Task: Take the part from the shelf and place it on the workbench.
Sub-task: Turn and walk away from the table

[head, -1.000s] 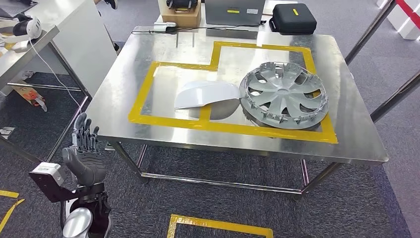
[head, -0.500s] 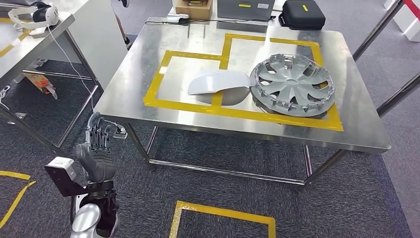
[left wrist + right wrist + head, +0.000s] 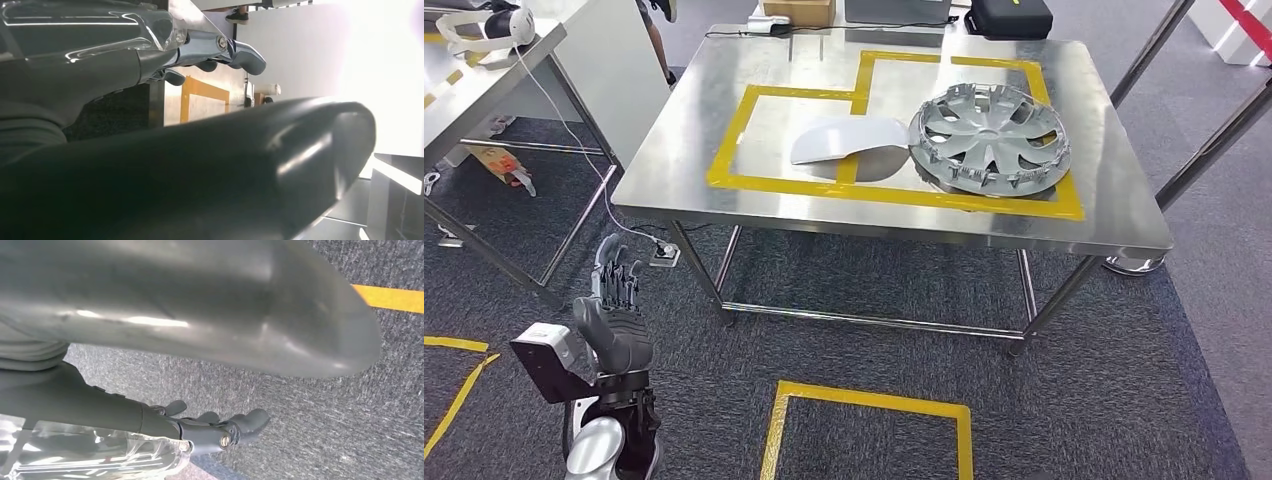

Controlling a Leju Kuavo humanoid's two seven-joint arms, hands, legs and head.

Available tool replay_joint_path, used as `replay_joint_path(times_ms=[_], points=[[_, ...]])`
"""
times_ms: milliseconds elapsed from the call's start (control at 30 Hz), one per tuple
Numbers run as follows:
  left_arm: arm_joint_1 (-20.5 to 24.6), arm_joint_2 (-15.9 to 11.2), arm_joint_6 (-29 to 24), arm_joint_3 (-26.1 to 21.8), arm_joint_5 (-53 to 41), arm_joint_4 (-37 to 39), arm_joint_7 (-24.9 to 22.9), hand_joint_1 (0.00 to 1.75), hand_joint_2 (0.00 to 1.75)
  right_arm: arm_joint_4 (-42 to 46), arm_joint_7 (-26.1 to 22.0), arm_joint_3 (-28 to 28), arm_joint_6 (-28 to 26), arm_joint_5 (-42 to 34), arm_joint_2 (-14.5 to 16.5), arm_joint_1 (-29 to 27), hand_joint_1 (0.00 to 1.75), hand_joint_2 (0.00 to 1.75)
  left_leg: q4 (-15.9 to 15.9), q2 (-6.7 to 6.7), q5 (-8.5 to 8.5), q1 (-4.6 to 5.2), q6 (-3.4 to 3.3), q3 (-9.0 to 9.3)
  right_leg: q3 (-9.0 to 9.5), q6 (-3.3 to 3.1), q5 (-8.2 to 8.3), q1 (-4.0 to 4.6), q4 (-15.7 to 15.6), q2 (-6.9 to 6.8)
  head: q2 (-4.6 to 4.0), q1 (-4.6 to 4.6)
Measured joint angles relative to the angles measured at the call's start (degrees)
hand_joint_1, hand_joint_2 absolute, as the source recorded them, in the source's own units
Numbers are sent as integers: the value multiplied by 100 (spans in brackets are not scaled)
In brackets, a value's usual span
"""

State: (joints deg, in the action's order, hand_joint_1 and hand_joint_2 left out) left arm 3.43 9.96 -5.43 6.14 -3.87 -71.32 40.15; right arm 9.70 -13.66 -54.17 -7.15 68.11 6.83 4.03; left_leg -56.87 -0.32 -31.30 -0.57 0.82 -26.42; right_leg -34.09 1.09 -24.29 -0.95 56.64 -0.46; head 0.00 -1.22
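Judging from how things lie, we take the placing as done: the silver wheel cover (image 3: 990, 136) and the white curved panel (image 3: 846, 140) rest side by side on the steel workbench (image 3: 674, 170), inside its yellow tape outline. Our left hand (image 3: 614, 320) hangs low beside the bench, fingers apart, grasping nothing; our right hand (image 3: 200, 425) also looks empty above the carpet.

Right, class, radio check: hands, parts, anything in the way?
Left hand open, empty, low beside the workbench. Right hand empty over carpet. Wheel cover and white panel on the bench. No obstruction seen.
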Motion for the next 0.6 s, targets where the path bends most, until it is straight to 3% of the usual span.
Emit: replay_joint_path(times_ms=[33,100,133,200,267,300,333,367,433,500,533,600], points=[[11,-1,-5,-2,0,15,0,0,0,0,-1,0,4,1,2,0,0,0,170,-5,-46,20,-32,96,-21,42,45,-2,3,0,0,1],[18,-3,-11,-8,0,66,0,0,0,-1,-3,1,11,-2,10,-11,0,0,206,4,6,41,-138,29,-55,123,116,-28,-6,0,0,17],[22,-2,-11,-10,-2,96,-1,0,0,-1,-3,1,14,-5,16,-20,0,0,205,16,63,44,-207,-36,-103,155,41,-41,46,1,0,24],[34,4,-23,-12,-18,161,-1,0,0,-2,-1,-2,15,-20,26,-34,0,0,215,40,200,40,-319,-194,-285,192,-412,-52,449,7,0,75],[39,6,-43,-13,-33,226,0,0,0,-2,2,-6,13,-30,27,-37,0,0,209,47,339,68,-359,-361,-506,207,-949,-44,1207,16,0,143],[39,6,-49,-14,-35,260,0,0,0,-2,2,-7,12,-31,26,-37,0,0,202,51,413,82,-365,-446,-553,202,-1055,-41,1535,19,0,166],[39,5,-53,-14,-37,290,0,0,0,-2,2,-8,11,-31,25,-38,0,0,192,55,484,96,-366,-532,-511,187,-1022,-36,1704,20,0,180],[40,5,-55,-15,-38,315,0,0,0,-2,2,-8,11,-31,25,-37,0,0,179,57,547,107,-363,-612,-361,163,-885,-29,1655,21,0,189],[48,7,-63,-16,-46,352,-1,0,0,-1,2,-8,11,-32,22,-30,0,0,134,58,650,122,-344,-765,230,96,-618,-2,957,22,0,198],[76,8,-116,-21,-101,395,-1,0,0,0,-1,-8,9,-31,19,-16,0,0,83,61,737,137,-299,-866,777,40,-640,32,115,24,0,195],[99,9,-148,-26,-138,434,-1,0,0,0,-3,-7,6,-28,20,-9,0,0,70,64,783,137,-268,-893,896,17,-693,51,-111,25,0,190],[140,3,-197,-38,-197,557,-1,0,0,-1,-8,-8,2,-17,30,-7,0,0,73,66,866,127,-197,-923,856,-49,-657,63,-165,20,0,180]])
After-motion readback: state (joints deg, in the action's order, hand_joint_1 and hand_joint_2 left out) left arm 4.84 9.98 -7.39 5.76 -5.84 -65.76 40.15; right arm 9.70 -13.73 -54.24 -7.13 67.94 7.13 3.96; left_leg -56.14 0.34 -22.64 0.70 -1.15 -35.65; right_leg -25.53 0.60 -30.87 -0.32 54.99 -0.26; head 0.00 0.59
